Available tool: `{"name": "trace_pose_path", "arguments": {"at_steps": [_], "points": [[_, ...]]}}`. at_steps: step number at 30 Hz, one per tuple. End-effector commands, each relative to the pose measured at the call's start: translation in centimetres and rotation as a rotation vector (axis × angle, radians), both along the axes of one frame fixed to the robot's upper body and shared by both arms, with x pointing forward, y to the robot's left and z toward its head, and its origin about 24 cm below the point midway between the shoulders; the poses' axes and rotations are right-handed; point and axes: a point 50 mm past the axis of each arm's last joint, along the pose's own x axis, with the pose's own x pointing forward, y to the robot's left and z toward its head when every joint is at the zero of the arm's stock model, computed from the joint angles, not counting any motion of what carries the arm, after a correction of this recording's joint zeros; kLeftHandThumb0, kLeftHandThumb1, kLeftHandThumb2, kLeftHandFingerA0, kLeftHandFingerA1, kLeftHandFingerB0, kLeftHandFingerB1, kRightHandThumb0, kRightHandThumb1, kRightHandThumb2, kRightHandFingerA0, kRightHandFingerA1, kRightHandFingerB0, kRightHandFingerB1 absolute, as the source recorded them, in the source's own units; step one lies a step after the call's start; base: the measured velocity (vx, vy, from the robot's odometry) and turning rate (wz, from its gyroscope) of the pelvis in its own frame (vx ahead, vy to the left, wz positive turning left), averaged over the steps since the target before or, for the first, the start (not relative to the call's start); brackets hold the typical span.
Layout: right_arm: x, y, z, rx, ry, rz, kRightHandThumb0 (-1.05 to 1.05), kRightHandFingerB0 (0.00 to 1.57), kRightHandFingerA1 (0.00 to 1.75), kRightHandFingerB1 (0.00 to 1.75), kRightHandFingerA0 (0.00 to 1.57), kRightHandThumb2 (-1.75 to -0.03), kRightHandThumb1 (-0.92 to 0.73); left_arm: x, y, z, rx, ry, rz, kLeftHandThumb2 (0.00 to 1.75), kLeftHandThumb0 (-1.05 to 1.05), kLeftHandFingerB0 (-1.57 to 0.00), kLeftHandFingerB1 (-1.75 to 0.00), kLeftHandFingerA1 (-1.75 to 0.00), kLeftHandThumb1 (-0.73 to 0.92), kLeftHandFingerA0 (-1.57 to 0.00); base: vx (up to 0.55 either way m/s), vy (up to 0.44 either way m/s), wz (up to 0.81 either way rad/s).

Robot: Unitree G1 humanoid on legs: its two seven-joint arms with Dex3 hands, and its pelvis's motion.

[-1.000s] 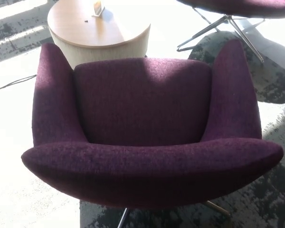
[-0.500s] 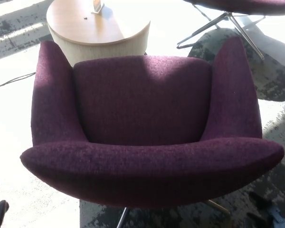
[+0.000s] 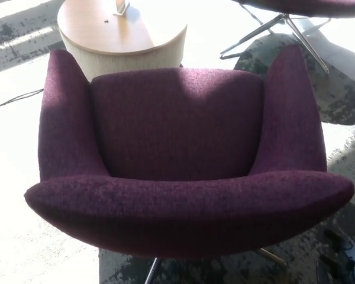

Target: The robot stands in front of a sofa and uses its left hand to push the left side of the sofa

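Fingers (image 3: 333, 235) spread, right hand (image 3: 343, 260) beside sofa (image 3: 177, 130)

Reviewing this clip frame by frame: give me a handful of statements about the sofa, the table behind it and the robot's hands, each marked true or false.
1. The purple sofa is seen from behind its backrest. True.
2. The robot's left hand is pressed against the sofa's left side. False: no left hand shows in the picture.
3. A round wooden table stands beyond the sofa. True.
4. A cushion lies on the sofa's seat. False: the seat is bare.
5. The right hand shows at the lower right corner, clear of the sofa. True.
6. The table top carries nothing. False: a small object sits near its far edge.
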Motion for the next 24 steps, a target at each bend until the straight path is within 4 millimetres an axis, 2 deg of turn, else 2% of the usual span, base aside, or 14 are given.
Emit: {"name": "trace_pose_path", "arguments": {"at_steps": [1,6,7,9,10,11,12,13,16,17,19,20,21,24], "points": [[0.0,-0.1,0.1,0.018,-0.014,-0.016,-0.79,0.14,0.43,0.4,0.22,-0.99,-0.7,1.7,0.6,1.0,-0.001,0.061,-0.023,1.17,-0.97,-0.07,-0.46,-0.52,0.68,-0.06,0.0,0.0,0.0],[-0.2,0.0,0.0,-0.009,-0.007,-0.006,-0.78,0.2,0.3,0.28,0.3,-0.68,-0.87,3.5,-0.4,0.9,0.003,0.15,-0.104,1.17,-0.89,-0.04,-0.38,-0.43,0.69,0.0,0.0,0.0,0.0],[-0.2,0.1,0.0,0.0,-0.005,-0.008,-0.79,0.16,0.44,0.41,0.23,-0.99,-0.71,3.9,-0.8,0.8,0.004,0.168,-0.115,1.13,-0.89,-0.08,-0.4,-0.45,0.69,-0.04,0.0,0.0,0.0],[-0.2,0.2,0.0,-0.004,-0.005,-0.001,-0.79,0.15,0.44,0.41,0.23,-1.0,-0.71,4.1,-1.0,0.8,0.009,0.177,-0.129,1.16,-0.86,-0.07,-0.4,-0.45,0.7,-0.04,0.0,0.0,0.0],[-0.2,0.3,0.0,-0.007,-0.008,0.003,-0.78,0.15,0.44,0.41,0.24,-1.0,-0.72,4.4,-1.4,0.6,0.019,0.188,-0.154,0.73,-0.88,-0.13,-0.37,-0.39,0.92,-0.01,0.0,0.0,0.0],[-0.3,0.4,-0.1,0.003,-0.006,-0.002,-0.79,0.17,0.44,0.41,0.24,-0.99,-0.71,4.8,-1.8,0.4,0.03,0.213,-0.163,1.17,-0.88,-0.1,-0.41,-0.42,0.71,-0.02,0.0,0.0,0.0],[-0.4,0.4,-0.2,0.008,-0.005,-0.004,-0.79,0.17,0.44,0.41,0.24,-0.99,-0.71,4.9,-2.0,0.3,0.035,0.224,-0.167,1.17,-0.88,-0.1,-0.41,-0.42,0.71,-0.02,0.0,0.0,0.0],[-0.4,0.5,-0.2,0.009,-0.008,0.003,-0.78,0.15,0.44,0.41,0.24,-1.0,-0.71,5.1,-2.4,0.0,0.02,0.236,-0.177,0.76,-0.88,-0.13,-0.39,-0.38,0.92,-0.01,0.0,0.0,0.0],[-0.3,0.5,-0.1,0.003,-0.01,0.0,-0.76,0.22,0.31,0.28,0.32,-0.68,-0.87,5.5,-3.0,-0.6,-0.018,0.276,-0.175,1.19,-0.86,-0.09,-0.39,-0.39,0.72,0.0,0.0,0.0,0.0],[-0.3,0.5,-0.1,-0.006,-0.012,0.003,-0.76,0.23,0.31,0.28,0.32,-0.68,-0.88,5.5,-3.4,-1.0,-0.023,0.288,-0.183,0.76,-0.91,-0.13,-0.37,-0.34,0.92,0.0,0.0,0.0,0.0],[-0.3,0.5,-0.1,-0.011,-0.013,0.005,-0.76,0.23,0.31,0.28,0.32,-0.68,-0.88,5.5,-3.6,-1.3,-0.033,0.304,-0.188,0.75,-0.91,-0.12,-0.37,-0.34,0.92,0.0,0.0,0.0,0.0],[-0.2,0.6,-0.1,-0.003,-0.018,0.0,-0.76,0.25,0.31,0.29,0.34,-0.67,-0.88,5.5,-3.6,-1.5,-0.033,0.316,-0.187,0.77,-0.91,-0.12,-0.36,-0.34,0.92,0.0,0.0,0.0,0.0],[-0.2,0.6,-0.1,-0.004,-0.019,0.0,-0.74,0.26,0.31,0.29,0.33,-0.68,-0.89,5.5,-3.7,-1.7,-0.024,0.331,-0.191,1.22,-0.92,-0.09,-0.38,-0.39,0.75,0.0,0.0,0.0,0.0],[-0.2,0.6,-0.1,-0.014,-0.021,0.008,-0.73,0.27,0.31,0.29,0.33,-0.68,-0.89,5.3,-4.0,-2.1,-0.02,0.35,-0.208,1.21,-0.91,-0.06,-0.39,-0.42,0.73,0.0,0.0,0.0,0.0]]}}
